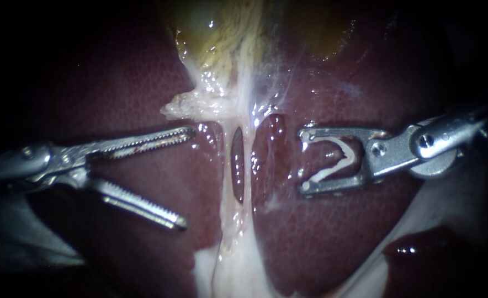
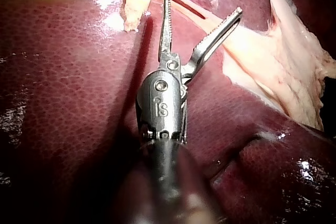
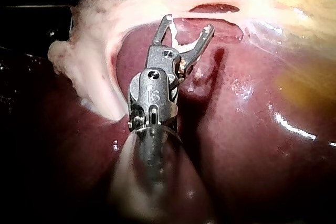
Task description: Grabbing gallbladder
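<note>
Both are silvery steel: the left instrument (image 1: 187,177) has long, slim, saw-toothed jaws, the right instrument (image 1: 305,160) has shorter, flat jaws with hooked tips, and each has a rounded wrist with round pins, a stamped mark and a grey shaft

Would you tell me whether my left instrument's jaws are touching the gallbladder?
Apart. The endoscope view shows a strip of white tissue between the gallbladder and the open jaws of the left instrument.

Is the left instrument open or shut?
Open. The left instrument shows a wide gap between its toothed halves, holding nothing.
</note>
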Controlling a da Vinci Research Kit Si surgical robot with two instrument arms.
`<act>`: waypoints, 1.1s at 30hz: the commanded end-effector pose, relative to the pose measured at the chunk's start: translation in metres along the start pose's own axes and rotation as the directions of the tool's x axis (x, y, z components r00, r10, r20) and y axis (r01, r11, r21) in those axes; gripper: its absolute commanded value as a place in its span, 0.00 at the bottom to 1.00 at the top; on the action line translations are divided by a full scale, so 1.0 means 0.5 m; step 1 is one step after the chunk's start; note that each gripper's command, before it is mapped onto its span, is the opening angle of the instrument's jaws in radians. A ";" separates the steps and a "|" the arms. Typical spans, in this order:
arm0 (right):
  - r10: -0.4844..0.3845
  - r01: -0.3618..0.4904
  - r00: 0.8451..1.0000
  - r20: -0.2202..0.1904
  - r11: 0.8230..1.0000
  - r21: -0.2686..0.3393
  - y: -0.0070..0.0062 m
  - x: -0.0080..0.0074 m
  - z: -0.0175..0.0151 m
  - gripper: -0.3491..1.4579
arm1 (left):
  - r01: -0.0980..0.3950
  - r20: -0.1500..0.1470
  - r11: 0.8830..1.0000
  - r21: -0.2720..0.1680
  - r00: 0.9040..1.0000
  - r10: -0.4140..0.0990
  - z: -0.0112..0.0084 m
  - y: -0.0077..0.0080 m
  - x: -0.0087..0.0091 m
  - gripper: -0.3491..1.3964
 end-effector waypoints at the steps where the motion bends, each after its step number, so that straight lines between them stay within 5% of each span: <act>1: 0.000 0.000 1.000 0.000 1.000 0.000 0.0000 0.0000 -0.0001 0.47 | 0.008 0.000 1.000 0.009 1.000 -0.008 -0.0004 -0.0003 0.0006 0.80; 9: 0.000 0.000 1.000 0.000 1.000 0.000 0.0000 0.0000 -0.0001 0.47 | 0.062 -0.010 0.990 0.127 0.998 -0.061 -0.0036 -0.0114 0.0025 0.76; 15: 0.000 0.000 1.000 0.000 1.000 0.000 0.0000 0.0000 -0.0001 0.47 | 0.078 0.009 0.983 0.165 0.997 -0.080 -0.0032 -0.0177 0.0013 0.73; 25: 0.000 0.000 1.000 0.000 1.000 0.000 -0.0001 0.0000 -0.0002 0.47 | 0.147 0.050 0.973 0.176 0.986 -0.158 -0.0004 -0.0179 -0.0035 0.62; 33: 0.000 0.000 1.000 0.000 1.000 0.000 -0.0001 0.0000 -0.0002 0.47 | 0.207 0.060 0.963 0.171 0.974 -0.220 -0.0002 -0.0157 -0.0042 0.43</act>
